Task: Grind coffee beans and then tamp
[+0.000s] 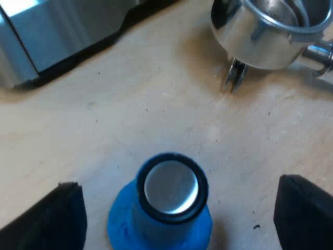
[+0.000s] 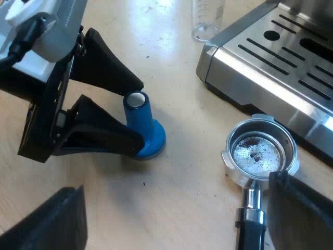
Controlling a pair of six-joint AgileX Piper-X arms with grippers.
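A blue tamper (image 1: 171, 203) with a silver top stands upright on the wooden table between the two fingers of my left gripper (image 1: 177, 219), which is open and straddles it with a gap on each side. The metal holder (image 1: 268, 31) lies on the table a little beyond it. In the right wrist view the same left gripper (image 2: 141, 117) brackets the tamper (image 2: 141, 122). The holder (image 2: 260, 153) rests near the machine with dark specks in its basket. My right gripper (image 2: 171, 221) hangs open above the table, one finger over the holder's handle (image 2: 252, 229).
The espresso machine's slotted drip tray (image 2: 281, 62) stands close beside the holder, and its steel body (image 1: 52, 36) also lies beyond the tamper. A clear measuring glass (image 2: 208, 18) stands by the machine's corner. Bare wooden table (image 2: 177, 187) separates tamper and holder.
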